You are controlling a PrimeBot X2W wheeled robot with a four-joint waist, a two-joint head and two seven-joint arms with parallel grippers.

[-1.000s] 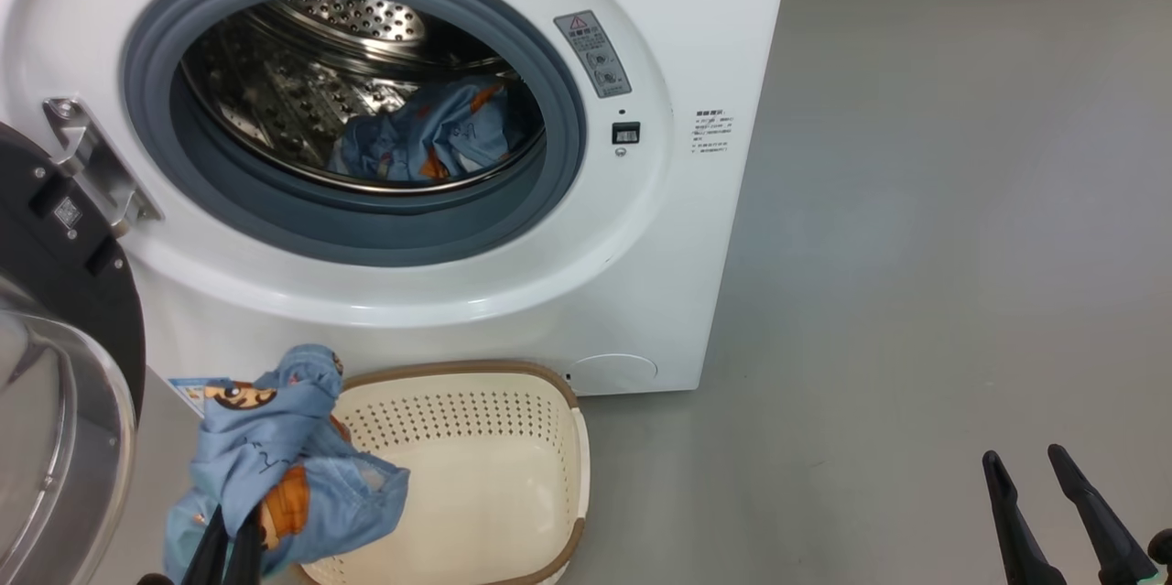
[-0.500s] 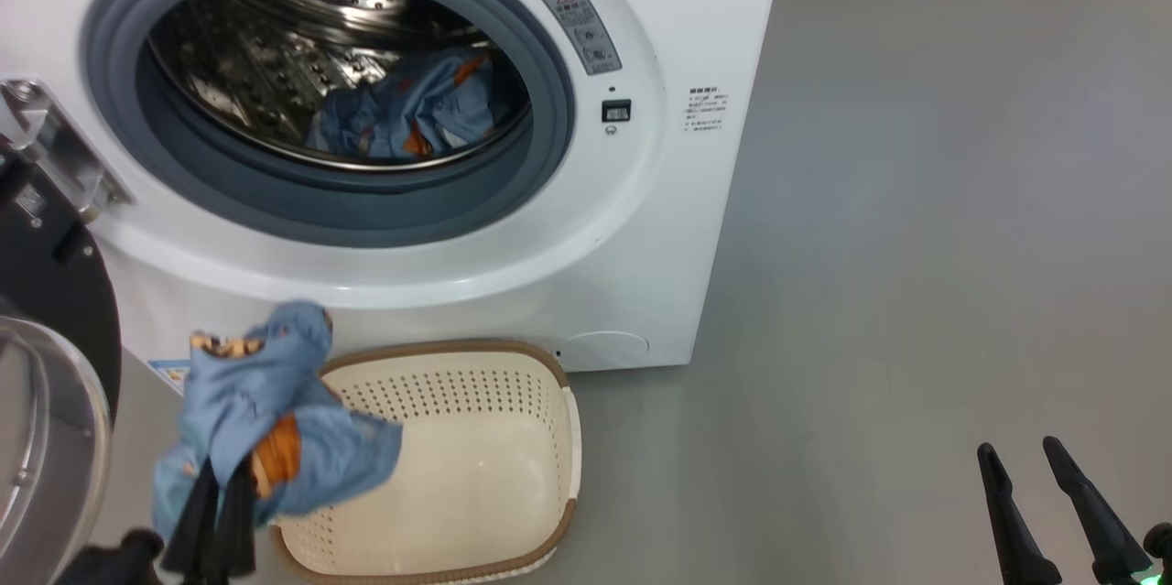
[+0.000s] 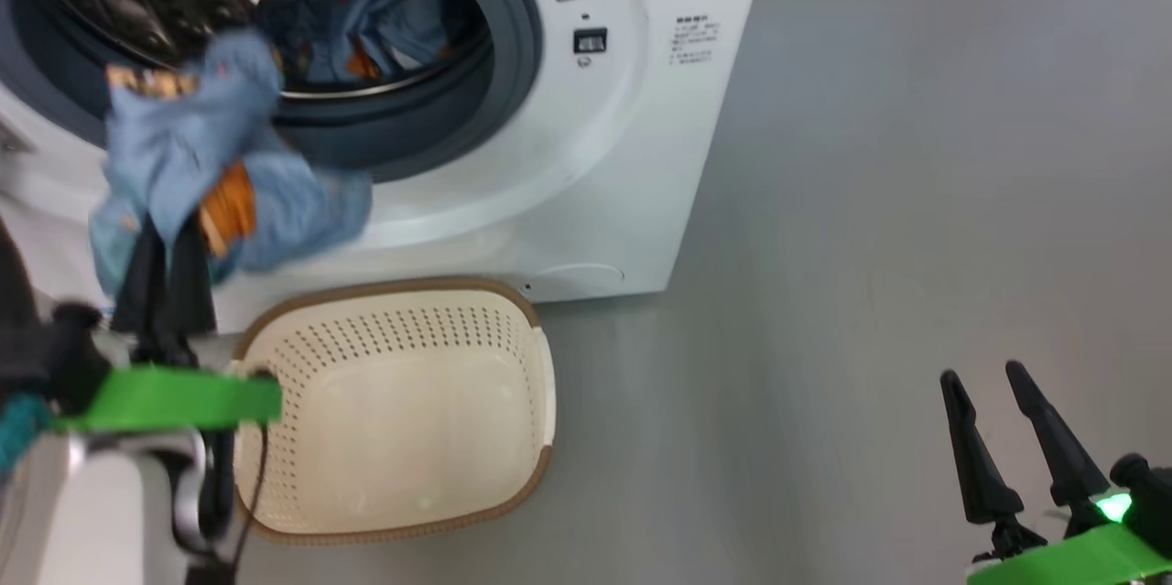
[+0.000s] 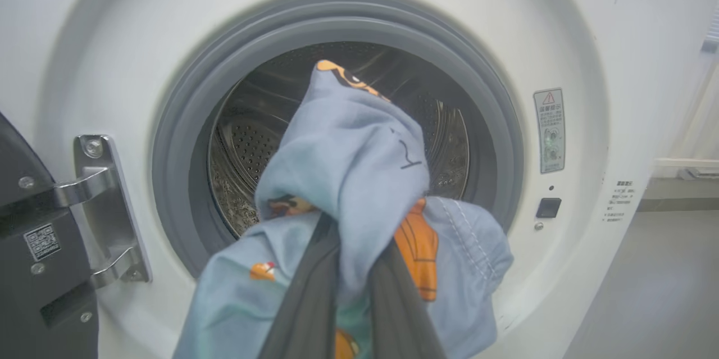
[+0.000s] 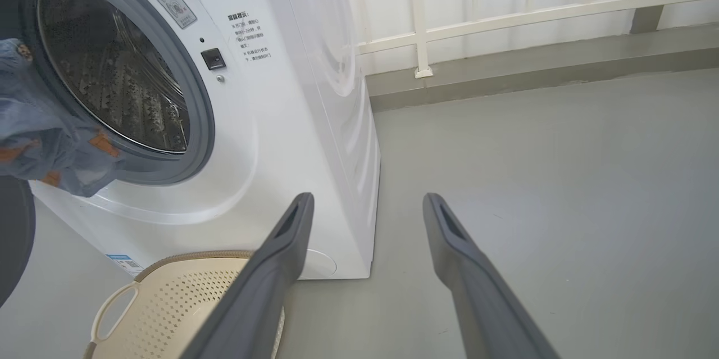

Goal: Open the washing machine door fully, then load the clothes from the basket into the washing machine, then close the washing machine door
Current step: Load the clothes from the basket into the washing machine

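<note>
My left gripper (image 3: 169, 232) is shut on a light-blue garment (image 3: 197, 159) with orange figures, held up in front of the washing machine (image 3: 632, 155) at the lower left of its grey gasket (image 3: 513, 45). In the left wrist view the held garment (image 4: 354, 179) hangs before the open drum (image 4: 247, 145). Another printed garment (image 3: 366, 17) lies inside the drum. The cream basket (image 3: 394, 411) stands on the floor below, with nothing in it. The black door (image 4: 33, 258) is swung open at the left on its metal hinge (image 4: 107, 207). My right gripper (image 3: 993, 379) is open over the floor, far right.
Grey floor (image 3: 916, 200) stretches to the right of the machine. A white railing (image 5: 505, 16) and a low kerb run behind it. The basket (image 5: 168, 308) sits close against the machine's front, next to the blue label (image 5: 126, 263).
My left gripper has lifted the garment from beside the basket up to the drum opening. The head camera has tilted, shifting the whole scene upward. The right gripper stays open.
</note>
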